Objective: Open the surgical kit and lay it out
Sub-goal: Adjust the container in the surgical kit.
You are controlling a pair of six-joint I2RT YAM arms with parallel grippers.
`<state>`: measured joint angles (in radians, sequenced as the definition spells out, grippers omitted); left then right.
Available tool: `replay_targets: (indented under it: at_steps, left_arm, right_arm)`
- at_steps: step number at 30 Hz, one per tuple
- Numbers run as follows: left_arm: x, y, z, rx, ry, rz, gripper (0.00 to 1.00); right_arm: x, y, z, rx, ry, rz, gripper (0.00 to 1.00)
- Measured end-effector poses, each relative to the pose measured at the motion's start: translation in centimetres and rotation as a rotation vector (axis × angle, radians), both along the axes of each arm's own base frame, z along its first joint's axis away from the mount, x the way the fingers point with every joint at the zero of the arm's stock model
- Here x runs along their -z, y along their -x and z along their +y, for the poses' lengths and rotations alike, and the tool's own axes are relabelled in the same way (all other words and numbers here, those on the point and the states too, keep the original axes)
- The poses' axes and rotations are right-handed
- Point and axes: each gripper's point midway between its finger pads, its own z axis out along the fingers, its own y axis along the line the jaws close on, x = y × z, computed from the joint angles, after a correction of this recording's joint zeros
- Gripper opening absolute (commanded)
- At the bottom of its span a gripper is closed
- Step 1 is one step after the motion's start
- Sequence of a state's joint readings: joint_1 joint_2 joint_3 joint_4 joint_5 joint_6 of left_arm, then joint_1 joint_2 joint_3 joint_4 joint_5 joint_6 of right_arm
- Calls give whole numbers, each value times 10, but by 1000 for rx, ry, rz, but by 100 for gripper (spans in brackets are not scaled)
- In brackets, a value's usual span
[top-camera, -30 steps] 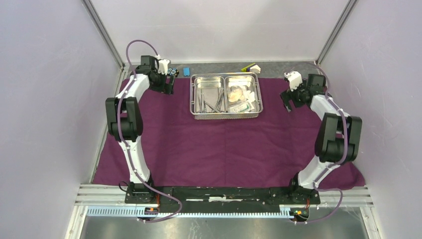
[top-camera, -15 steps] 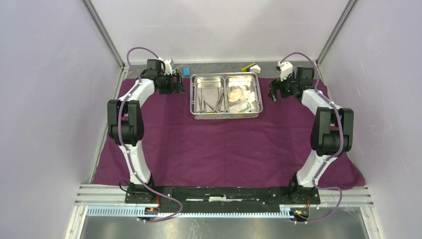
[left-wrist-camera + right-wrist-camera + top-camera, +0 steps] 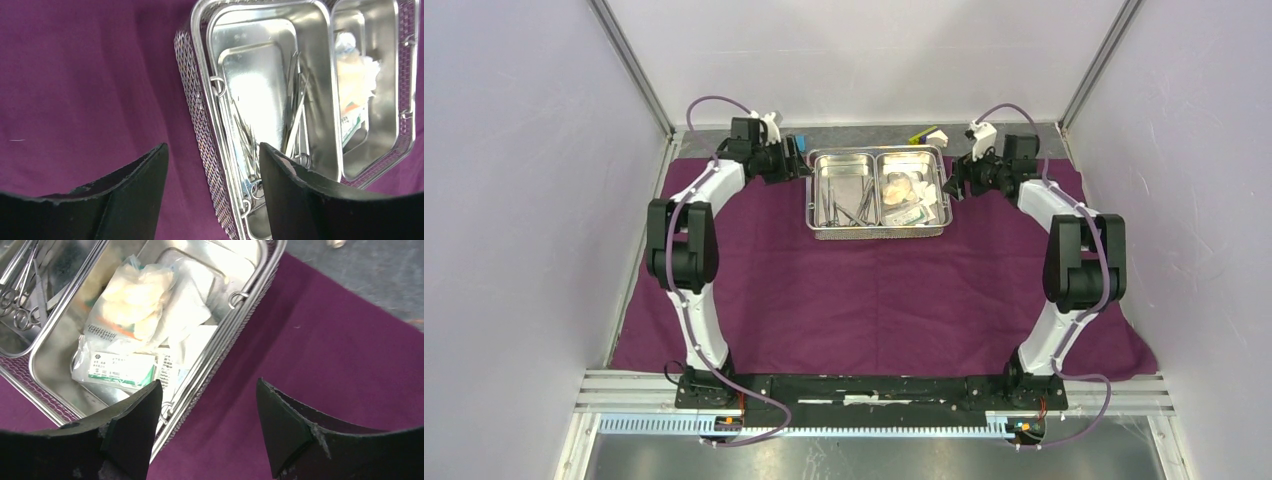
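Tray (image 3: 879, 233) rests loaded on cloth (image 3: 874, 300), far side; left fingers (image 3: 135, 190) and right fingers (image 3: 135, 425) sit parted astride its end walls, gripping nothing, so tray-grasp step, next likely needs both clenching evenly on rims.

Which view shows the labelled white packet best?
The right wrist view: the white packet lies close, its green label facing the camera, in the tray. The top external view shows it only as a small pale patch; the left wrist view catches just a sliver at the far compartment.
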<state>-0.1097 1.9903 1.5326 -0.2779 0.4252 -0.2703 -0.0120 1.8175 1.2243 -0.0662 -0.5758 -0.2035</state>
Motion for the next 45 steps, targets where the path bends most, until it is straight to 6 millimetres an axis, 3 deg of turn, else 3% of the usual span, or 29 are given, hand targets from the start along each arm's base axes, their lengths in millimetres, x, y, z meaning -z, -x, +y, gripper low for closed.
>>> replay_targets:
  at_steps: [7, 11, 17, 29, 35, 41, 45]
  left_arm:
    - [49, 6, -16, 21, 31, 116, 51]
    - [50, 7, -23, 38, 45, 116, 44]
    - [50, 3, -25, 40, 46, 120, 34]
    - [51, -2, -21, 11, 17, 137, 14]
    - [51, -4, -12, -9, 11, 141, 13]
    - [50, -6, 1, -36, 7, 164, 18]
    - [51, -8, 5, -42, 7, 187, 27]
  right_arm:
    - [33, 6, 21, -41, -27, 86, 58]
    - [45, 9, 28, -52, -40, 121, 50]
    - [46, 10, 33, -52, -68, 134, 42]
    - [45, 8, 38, -39, -71, 143, 39]
    - [44, 5, 44, -50, -65, 141, 38]
    - [44, 7, 58, -70, -55, 140, 38]
    - [44, 8, 61, -70, -49, 142, 48]
